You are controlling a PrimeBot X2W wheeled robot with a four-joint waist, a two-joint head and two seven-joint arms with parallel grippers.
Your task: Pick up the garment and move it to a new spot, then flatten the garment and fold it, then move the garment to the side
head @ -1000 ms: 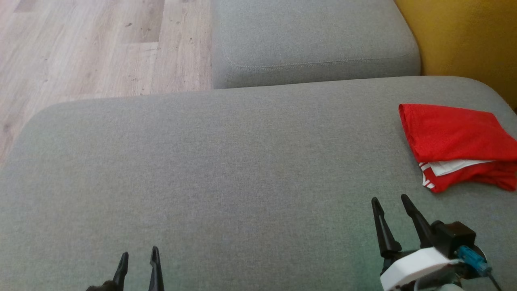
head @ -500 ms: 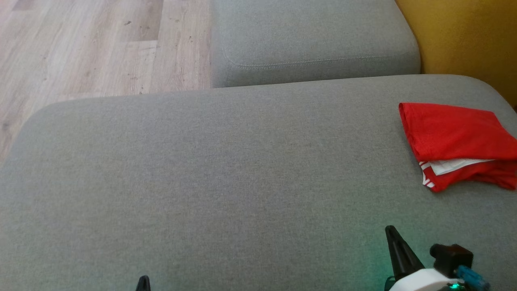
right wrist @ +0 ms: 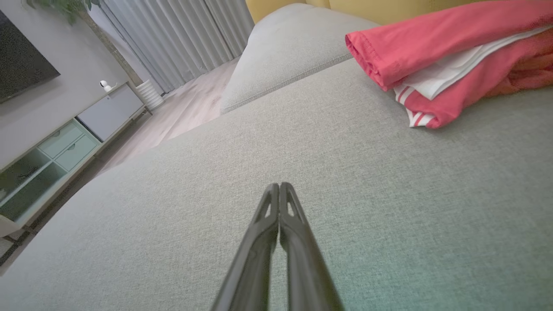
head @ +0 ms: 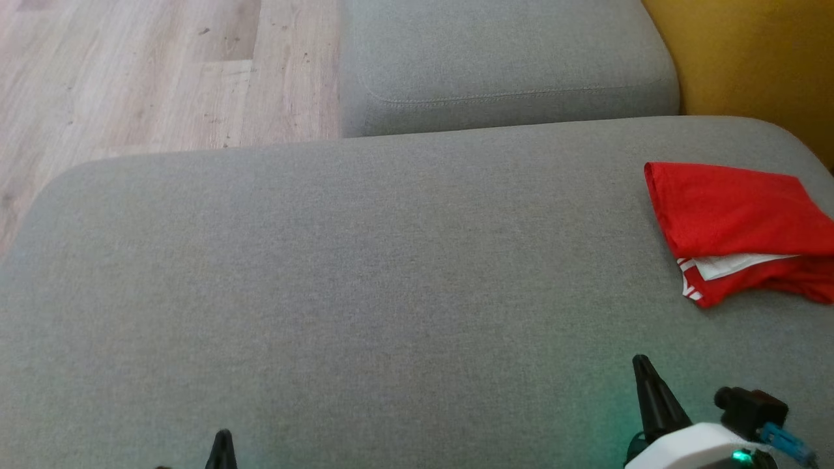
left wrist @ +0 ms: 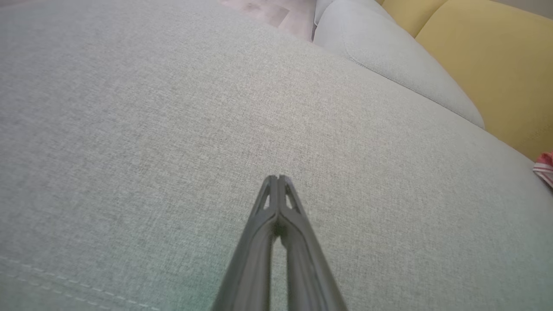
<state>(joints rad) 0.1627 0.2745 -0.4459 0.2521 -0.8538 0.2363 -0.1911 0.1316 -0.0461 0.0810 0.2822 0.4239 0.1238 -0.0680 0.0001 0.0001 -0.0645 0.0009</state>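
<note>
Your left gripper point(left wrist: 278, 178) is closed, its two fingers pressed together tip to tip with nothing between them. It sits low over the bare grey seat point(head: 391, 273), pointing along the fabric toward the far edge. You cannot tell whether the tips brush the cloth. In the head view its tip pokes up at the seat's near edge, left of the middle.

Your right gripper point(right wrist: 278, 185) is closed the same way and holds nothing. It lies low at the near edge toward the right, and a green light glows on its white wrist housing. Its fingers point toward the far edge.

The garment point(head: 736, 215) lies on the seat at the right edge, ahead and to the right of the right gripper and well apart from its tips. It is red and folded over itself, with white fabric and striped trim showing along its near side.

A second grey cushion point(head: 508, 58) sits beyond the far edge, with yellow upholstery point(head: 756, 58) on its right and wooden floor point(head: 143, 71) on its left.
</note>
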